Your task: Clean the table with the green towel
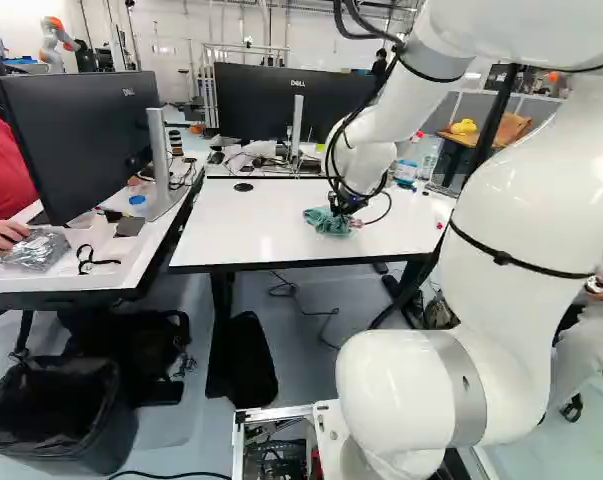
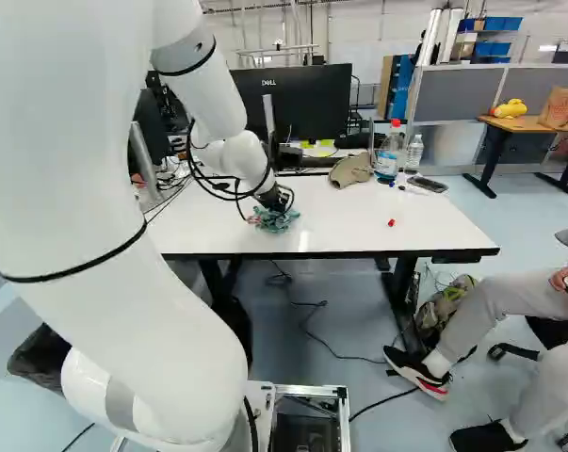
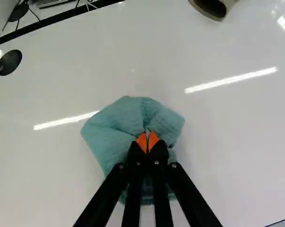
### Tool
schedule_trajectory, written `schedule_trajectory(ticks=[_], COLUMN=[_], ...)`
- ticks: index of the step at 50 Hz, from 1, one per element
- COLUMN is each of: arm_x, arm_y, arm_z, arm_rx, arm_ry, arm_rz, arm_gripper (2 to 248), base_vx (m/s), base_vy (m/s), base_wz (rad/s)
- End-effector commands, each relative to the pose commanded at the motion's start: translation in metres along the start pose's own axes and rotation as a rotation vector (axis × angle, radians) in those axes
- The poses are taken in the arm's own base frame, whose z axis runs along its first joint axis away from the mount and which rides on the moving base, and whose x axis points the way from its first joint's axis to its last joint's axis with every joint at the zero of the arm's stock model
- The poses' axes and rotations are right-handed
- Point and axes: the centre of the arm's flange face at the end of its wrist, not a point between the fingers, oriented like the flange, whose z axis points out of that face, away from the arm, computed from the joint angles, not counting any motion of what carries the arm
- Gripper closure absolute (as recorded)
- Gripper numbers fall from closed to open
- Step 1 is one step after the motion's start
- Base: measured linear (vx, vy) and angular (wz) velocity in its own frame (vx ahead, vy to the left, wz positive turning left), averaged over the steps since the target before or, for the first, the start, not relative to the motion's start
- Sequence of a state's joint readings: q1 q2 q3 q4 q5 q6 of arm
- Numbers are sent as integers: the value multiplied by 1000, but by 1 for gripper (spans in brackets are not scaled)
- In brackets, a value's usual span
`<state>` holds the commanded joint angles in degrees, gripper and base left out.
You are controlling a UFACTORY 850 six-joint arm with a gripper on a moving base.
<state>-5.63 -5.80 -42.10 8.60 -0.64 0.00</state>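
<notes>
My gripper (image 1: 343, 204) reaches down to the white table (image 1: 266, 232), right of the middle in the left base view. Crumpled under it on the tabletop lies the green towel (image 1: 324, 221), which also shows in the right base view as a small bunched heap (image 2: 276, 222). In the wrist view the gripper (image 3: 147, 143) has its orange pads together, with a fold of the towel (image 3: 111, 135) pinched between the tips. The cloth spreads ahead of and to both sides of the fingers, and the part beneath them is partly hidden.
A black disc (image 3: 9, 62) lies near the table's far edge. A beige cap (image 2: 349, 170), bottles (image 2: 388, 155), a phone (image 2: 427, 184) and a small red cap (image 2: 391, 222) are on the table's right part. Monitors (image 1: 281, 103) stand behind and left. Another robot (image 1: 53, 42) stands far back.
</notes>
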Motion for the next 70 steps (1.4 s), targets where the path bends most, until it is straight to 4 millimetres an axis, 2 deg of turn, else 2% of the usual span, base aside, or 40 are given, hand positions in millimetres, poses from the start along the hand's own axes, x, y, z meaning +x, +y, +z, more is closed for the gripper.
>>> schedule_trajectory(ticks=[18, 34, 50, 70], arm_x=[26, 35, 27, 0], arm_y=[-15, -40, -66, -81], arm_z=[20, 30, 27, 9], arm_rx=[15, 41, 71, 97], arm_ry=[7, 10, 4, -9], arm_rz=[-18, -54, -96, -135], arm_gripper=[225, 225, 225, 225], base_vx=[0, 0, 0, 0], base_vy=[0, 0, 0, 0], base_wz=[0, 0, 0, 0])
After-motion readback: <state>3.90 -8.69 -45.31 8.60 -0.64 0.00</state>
